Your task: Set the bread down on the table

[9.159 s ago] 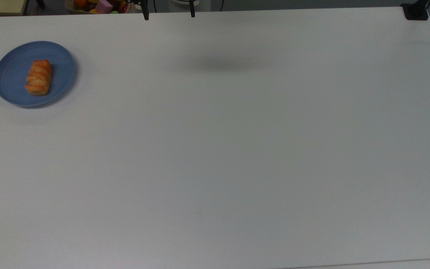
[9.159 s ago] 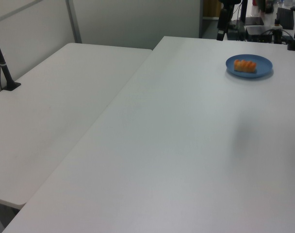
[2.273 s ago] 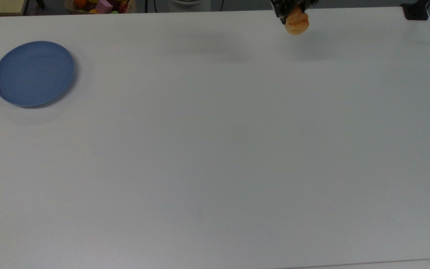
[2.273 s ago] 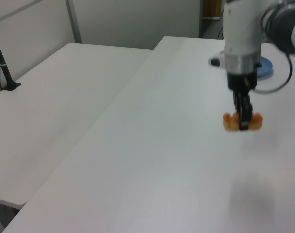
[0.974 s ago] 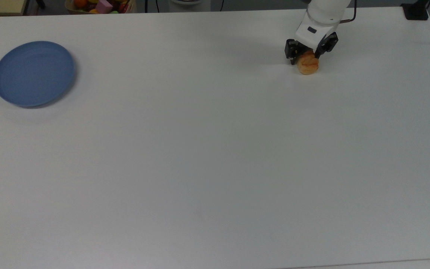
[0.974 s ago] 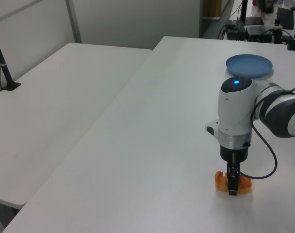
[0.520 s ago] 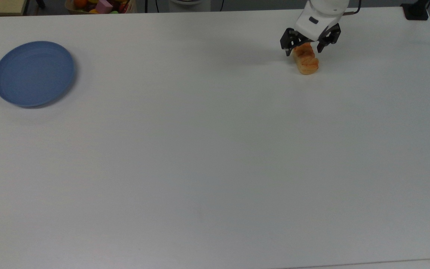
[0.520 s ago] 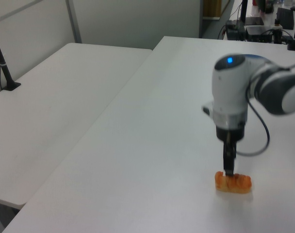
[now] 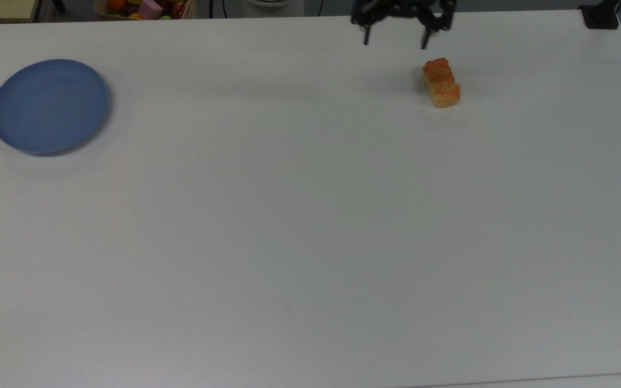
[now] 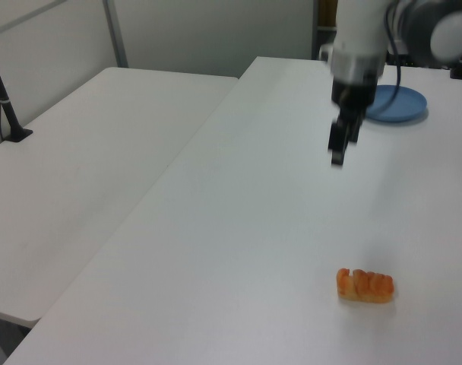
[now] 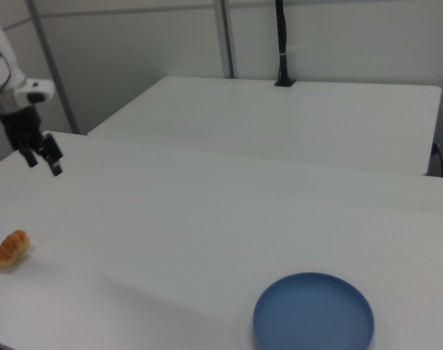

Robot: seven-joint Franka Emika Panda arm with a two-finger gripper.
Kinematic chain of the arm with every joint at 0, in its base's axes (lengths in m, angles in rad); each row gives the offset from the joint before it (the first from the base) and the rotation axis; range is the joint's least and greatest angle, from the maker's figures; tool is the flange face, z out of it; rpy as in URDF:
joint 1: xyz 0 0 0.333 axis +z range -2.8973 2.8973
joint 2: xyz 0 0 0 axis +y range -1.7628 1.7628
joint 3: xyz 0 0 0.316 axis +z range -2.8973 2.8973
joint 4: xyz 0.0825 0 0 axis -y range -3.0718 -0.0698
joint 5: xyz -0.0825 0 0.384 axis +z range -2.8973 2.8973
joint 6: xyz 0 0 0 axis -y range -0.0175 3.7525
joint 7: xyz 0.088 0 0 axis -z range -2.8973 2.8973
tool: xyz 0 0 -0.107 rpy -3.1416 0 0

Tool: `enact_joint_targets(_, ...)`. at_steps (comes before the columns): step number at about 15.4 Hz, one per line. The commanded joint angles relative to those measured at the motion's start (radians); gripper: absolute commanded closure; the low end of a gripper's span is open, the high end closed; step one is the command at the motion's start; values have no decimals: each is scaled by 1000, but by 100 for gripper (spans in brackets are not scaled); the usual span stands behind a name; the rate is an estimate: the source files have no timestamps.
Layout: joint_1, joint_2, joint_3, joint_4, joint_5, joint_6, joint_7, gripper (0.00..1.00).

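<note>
The table (image 9: 299, 226), a large white matte surface, is seen spread beneath the gripper and far out to every side of it but the top view's top. A second white table (image 10: 87, 167) is seen beyond the gripper towards the left view's left, butted against the first. The blue plate (image 9: 49, 106) is found well apart from the gripper, far towards the top view's left, with nothing lying on it; in the left view it is partly covered by the arm. The gripper (image 9: 394, 36) is held above the table near its far edge in the top view, its two dark fingers (image 9: 365, 33) spread wide apart and nothing held between them; in the right view (image 11: 44, 160) both fingers are likewise seen separated and raised clear of the surface. The bread (image 9: 441, 83), a small golden-orange ridged loaf, is seen lying flat on the table, near the gripper but apart from it, just towards the top view's lower right of the fingers; in the left view (image 10: 365, 285) it is placed well below the gripper.
</note>
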Motion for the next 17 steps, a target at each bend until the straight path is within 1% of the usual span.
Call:
enact_joint_targets(1, -63, -49, -68, 83, 17, -154, -103, 0)
enact_joint_targets(3, -76, -80, -115, 91, 17, -169, -143, 0)
enact_joint_targets(5, -74, -100, -187, 91, 19, -189, -201, 0)
enact_joint_targets(6, -74, -106, -210, 91, 23, -191, -228, 0)
enact_joint_targets(9, -76, -106, -287, 91, 63, -180, -314, 0)
enact_joint_targets(10, -76, -105, -299, 91, 77, -177, -353, 0)
enact_joint_targets(12, -77, -100, -310, 88, 81, -144, -438, 0)
enact_joint_targets(15, -77, -77, -328, 84, 81, -67, -624, 0)
enact_joint_targets(16, -76, -75, -348, 85, 83, -70, -672, 0)
enact_joint_targets(17, -74, -80, -355, 85, 84, -79, -686, 0)
